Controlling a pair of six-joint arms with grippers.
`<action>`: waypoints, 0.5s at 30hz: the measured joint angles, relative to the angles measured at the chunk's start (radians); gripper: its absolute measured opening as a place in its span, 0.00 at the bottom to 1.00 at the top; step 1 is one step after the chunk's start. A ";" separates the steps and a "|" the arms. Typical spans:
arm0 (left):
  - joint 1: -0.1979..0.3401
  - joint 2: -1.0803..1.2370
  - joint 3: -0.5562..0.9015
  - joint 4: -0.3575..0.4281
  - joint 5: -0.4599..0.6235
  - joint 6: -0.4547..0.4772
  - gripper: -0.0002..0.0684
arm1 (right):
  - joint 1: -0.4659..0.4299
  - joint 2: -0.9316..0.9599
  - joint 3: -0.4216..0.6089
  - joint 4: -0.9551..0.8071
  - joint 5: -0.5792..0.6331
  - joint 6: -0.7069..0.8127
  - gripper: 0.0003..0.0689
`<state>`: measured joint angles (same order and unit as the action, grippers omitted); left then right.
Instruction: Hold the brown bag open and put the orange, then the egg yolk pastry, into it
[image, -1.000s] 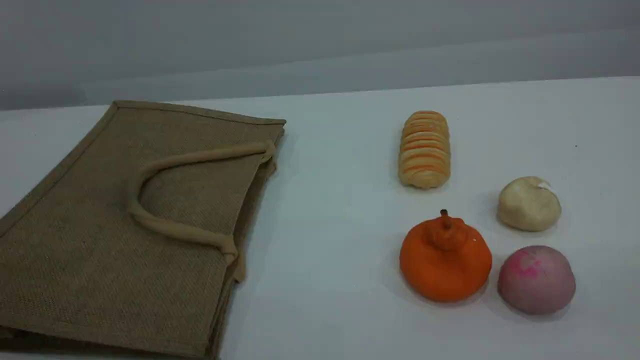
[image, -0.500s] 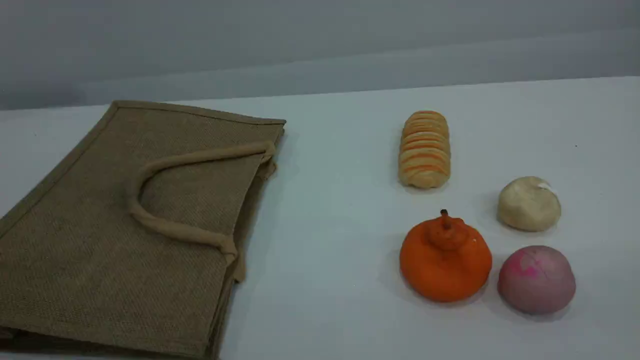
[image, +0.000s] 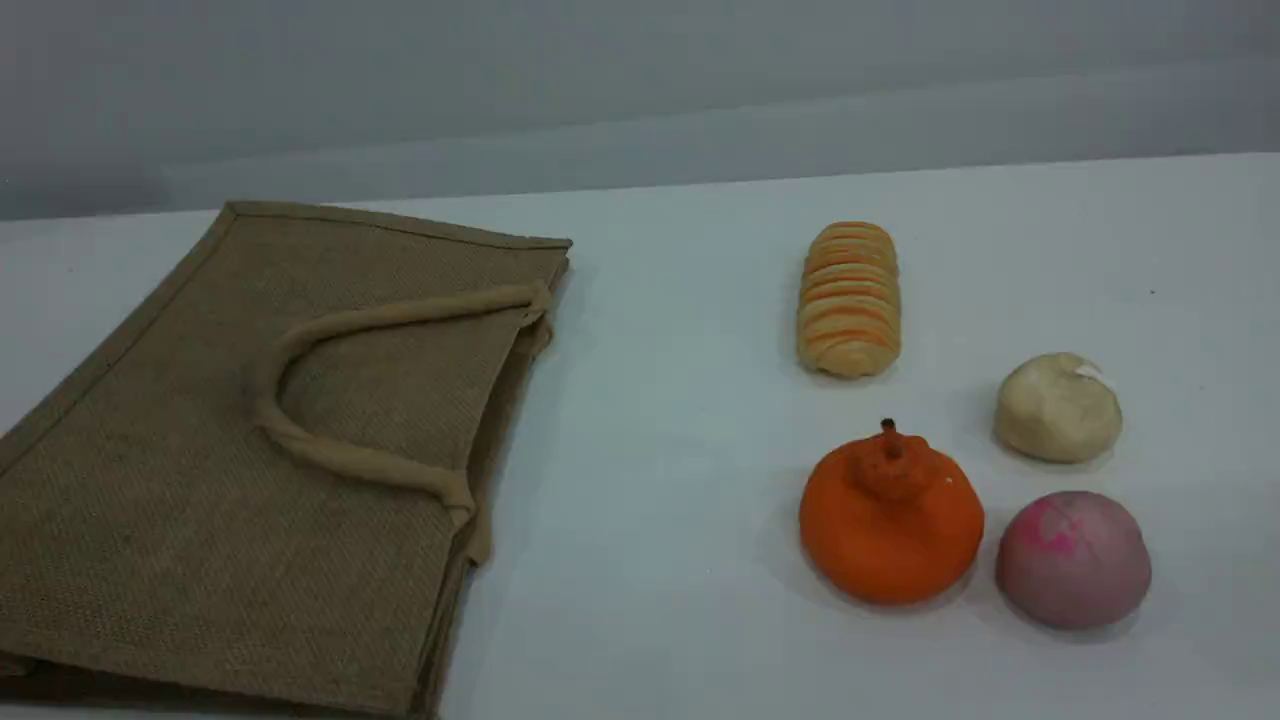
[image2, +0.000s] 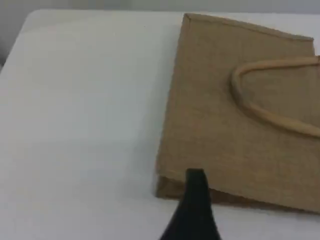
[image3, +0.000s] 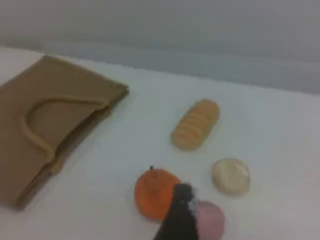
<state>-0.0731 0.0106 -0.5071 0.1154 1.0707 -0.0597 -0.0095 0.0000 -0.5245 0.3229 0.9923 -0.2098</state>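
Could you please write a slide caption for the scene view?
Flat brown bag lies left; orange, egg yolk pastry, pink bun and striped bread sit right.

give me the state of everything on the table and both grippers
brown bag: lying flat, closed
bag handle: flopped on the bag
orange: on the table, stem up
egg yolk pastry: on the table, untouched
pink bun: dome up
striped bread: lying flat
left gripper: open, empty
right gripper: open, empty
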 joint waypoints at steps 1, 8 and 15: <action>-0.001 0.012 -0.006 0.007 -0.011 -0.002 0.82 | 0.000 0.000 0.000 0.000 0.000 0.000 0.86; -0.001 0.197 -0.053 0.073 -0.145 -0.078 0.82 | 0.000 0.119 -0.002 0.024 -0.078 0.000 0.86; -0.001 0.528 -0.136 0.072 -0.301 -0.120 0.82 | 0.000 0.340 -0.086 0.037 -0.189 0.000 0.86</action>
<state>-0.0741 0.5385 -0.6434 0.1870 0.7696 -0.1799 -0.0095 0.3397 -0.6107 0.3599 0.8036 -0.2098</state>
